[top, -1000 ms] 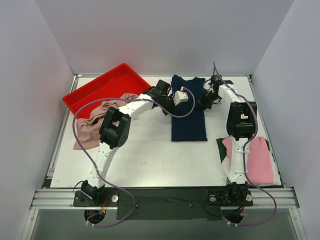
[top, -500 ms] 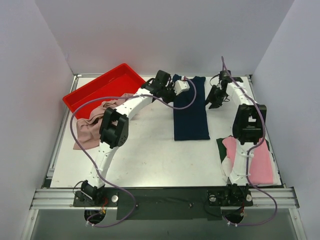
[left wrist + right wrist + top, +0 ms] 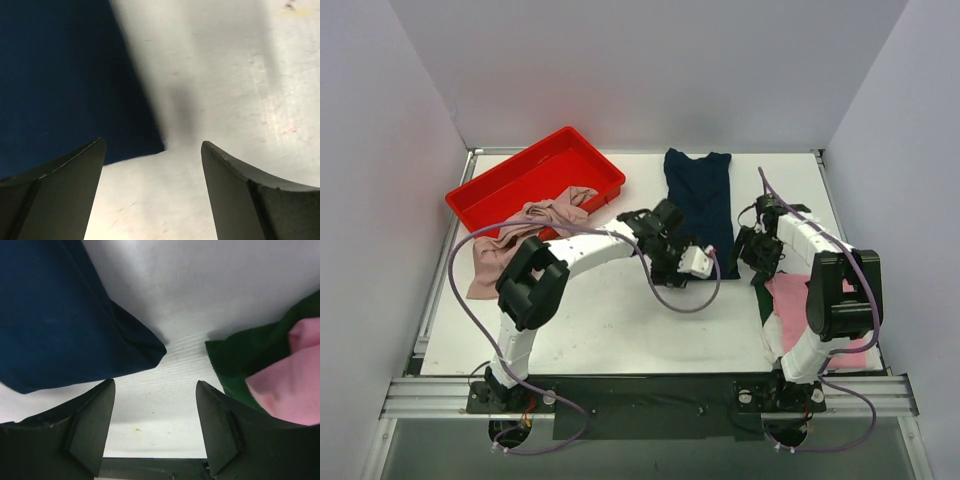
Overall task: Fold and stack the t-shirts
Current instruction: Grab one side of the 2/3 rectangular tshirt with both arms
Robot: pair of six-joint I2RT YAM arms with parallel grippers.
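Note:
The dark navy t-shirt (image 3: 701, 200) lies flat as a long narrow strip at the middle back of the table. My left gripper (image 3: 672, 266) stands open at its near left corner, with bare table between the fingers (image 3: 153, 142) and the navy corner (image 3: 60, 75) just ahead. My right gripper (image 3: 753, 262) is open by the near right corner (image 3: 60, 315), empty (image 3: 155, 382). The bright pink t-shirt (image 3: 842, 322) lies at the near right, partly behind the right arm, its edge showing in the right wrist view (image 3: 295, 385). The beige-pink t-shirt (image 3: 505, 245) lies crumpled at the left.
A red tray (image 3: 520, 178) stands at the back left, with the beige-pink shirt draped over its near rim. A dark green cloth (image 3: 761, 291) (image 3: 250, 352) lies under the pink shirt. White walls close in the table on three sides.
Both grippers have come from the navy shirt's far half toward me to its near corners. Both have opened.

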